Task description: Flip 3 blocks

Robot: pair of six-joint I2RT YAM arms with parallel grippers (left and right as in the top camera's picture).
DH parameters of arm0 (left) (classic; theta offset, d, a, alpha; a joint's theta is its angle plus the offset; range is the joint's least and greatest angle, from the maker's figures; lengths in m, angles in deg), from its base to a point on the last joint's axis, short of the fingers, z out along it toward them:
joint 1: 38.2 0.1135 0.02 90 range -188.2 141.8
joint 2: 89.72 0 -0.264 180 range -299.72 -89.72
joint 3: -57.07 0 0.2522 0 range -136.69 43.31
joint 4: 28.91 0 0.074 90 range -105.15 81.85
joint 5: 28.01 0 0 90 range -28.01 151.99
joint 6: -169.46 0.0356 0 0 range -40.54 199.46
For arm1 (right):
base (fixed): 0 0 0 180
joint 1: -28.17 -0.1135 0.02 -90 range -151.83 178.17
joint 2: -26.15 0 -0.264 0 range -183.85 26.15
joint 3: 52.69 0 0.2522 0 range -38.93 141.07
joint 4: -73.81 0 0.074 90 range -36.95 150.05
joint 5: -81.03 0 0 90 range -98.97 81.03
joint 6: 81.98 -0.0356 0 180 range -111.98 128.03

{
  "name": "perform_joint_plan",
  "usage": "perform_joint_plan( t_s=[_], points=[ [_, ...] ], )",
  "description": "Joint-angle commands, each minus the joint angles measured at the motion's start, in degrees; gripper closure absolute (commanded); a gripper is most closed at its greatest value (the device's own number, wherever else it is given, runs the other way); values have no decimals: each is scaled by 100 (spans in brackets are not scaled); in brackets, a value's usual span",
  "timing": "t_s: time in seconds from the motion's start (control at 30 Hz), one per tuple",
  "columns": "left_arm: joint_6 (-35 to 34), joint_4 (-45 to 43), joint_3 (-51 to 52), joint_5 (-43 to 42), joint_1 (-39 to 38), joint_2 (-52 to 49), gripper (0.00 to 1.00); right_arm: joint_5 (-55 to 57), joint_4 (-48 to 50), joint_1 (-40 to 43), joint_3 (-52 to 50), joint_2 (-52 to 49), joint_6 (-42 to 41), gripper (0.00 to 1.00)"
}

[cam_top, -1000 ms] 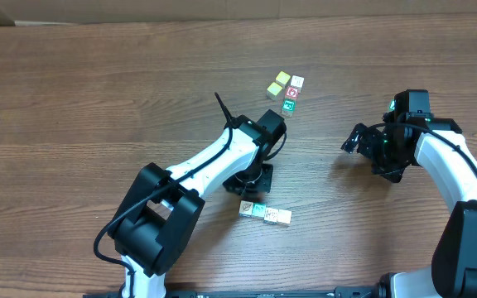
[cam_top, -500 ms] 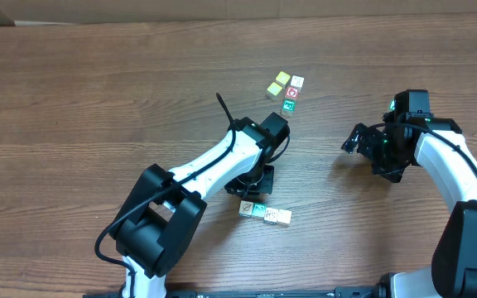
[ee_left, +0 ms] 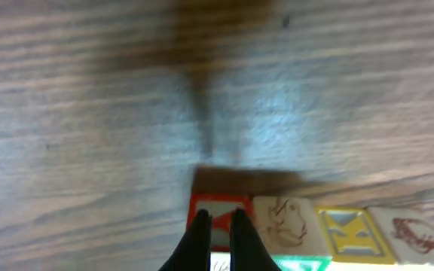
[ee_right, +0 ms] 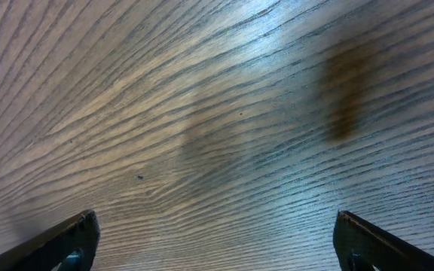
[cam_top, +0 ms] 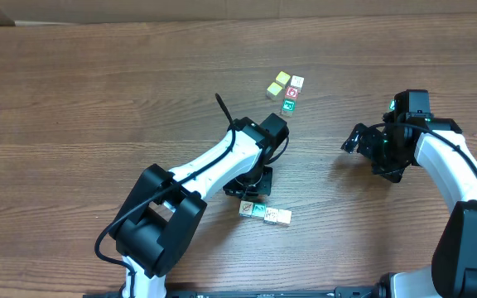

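Observation:
Four blocks lie in a row near the table's front: one with a slash mark [cam_top: 246, 209], a teal-topped one [cam_top: 259, 212] and two white ones [cam_top: 279, 217]. My left gripper [cam_top: 249, 197] points down just behind the slash block. In the left wrist view its shut fingertips [ee_left: 217, 220] rest against a red-framed block face [ee_left: 218, 207]. To the right of that face are a tan picture face [ee_left: 281, 222] and a yellow K face [ee_left: 345, 229]. My right gripper [cam_top: 351, 142] hovers far to the right, open [ee_right: 217, 248] over bare wood.
A second cluster sits at the back: two yellow-topped cubes [cam_top: 278, 83], a white cube [cam_top: 297, 82], a red-print cube [cam_top: 292, 93] and a green cube [cam_top: 288, 106]. The left arm's black cable [cam_top: 222, 108] sticks up beside it.

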Motion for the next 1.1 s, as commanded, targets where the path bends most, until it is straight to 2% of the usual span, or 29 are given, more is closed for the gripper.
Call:
perform_joint_plan(
  t_s=[0.0, 0.27, 0.6, 1.07],
  points=[
    [-76, 144, 26, -66, -101, -48, 96, 46, 17, -13, -13, 20, 2, 0],
    [-76, 164, 26, -101, -105, -48, 96, 46, 17, -11, -13, 20, 2, 0],
    [-98, -627, 26, -63, -142, -48, 96, 46, 17, -13, -13, 20, 2, 0],
    [-122, -310, 26, -68, -415, -50, 96, 46, 17, -13, -13, 20, 2, 0]
  ],
)
